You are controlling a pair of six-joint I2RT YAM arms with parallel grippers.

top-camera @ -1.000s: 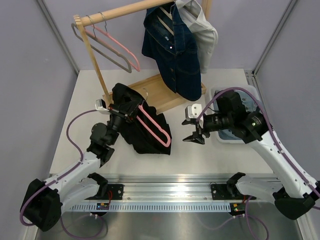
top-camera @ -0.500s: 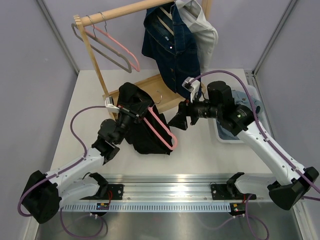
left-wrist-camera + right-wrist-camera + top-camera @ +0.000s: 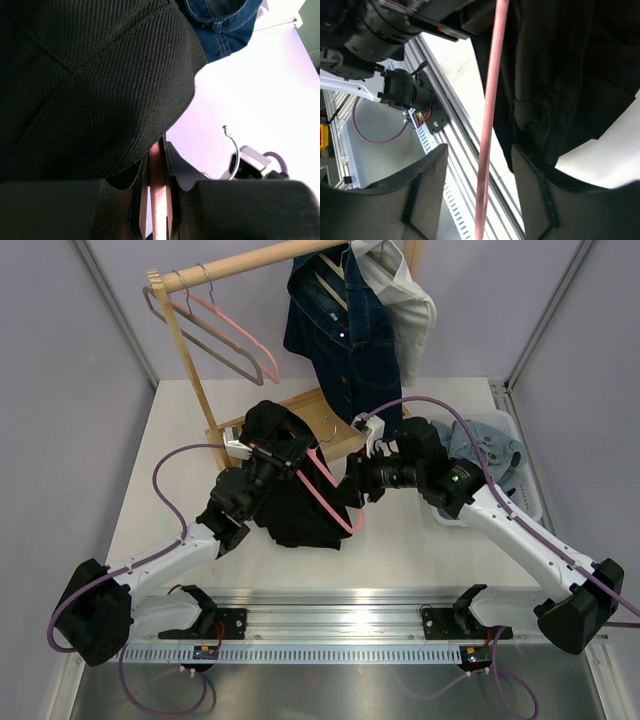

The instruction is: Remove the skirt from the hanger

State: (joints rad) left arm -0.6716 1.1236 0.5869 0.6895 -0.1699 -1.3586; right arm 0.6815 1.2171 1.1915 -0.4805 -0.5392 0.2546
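Left pincer [image 3: 268,464]: narrow, clamped on the pink hanger [image 3: 159,195], a thin bar with a metal hook. It holds the hanger raised above the white surface [image 3: 400,545].

Black ribbed-fabric skirt [image 3: 290,515]: hangs from the pink hanger, bunched over the left pincer and drooping toward the surface. Cannot tell whether the hem touches.

Right pincer [image 3: 479,152]: wide, fingers straddling one bar of the pink hanger with a gap on each side. The skirt lies just beside it.

Judgement: the skirt looks light, soft and limp. It will sag and fold, and the ribbed weave should grip well, though it may snag on the hanger ends. The hanger is stiff, thin and smooth, so it makes a poor pull point. Best hold is a pinched fold of cloth near the bar, drawn off along it while the left pincer steadies the hanger.
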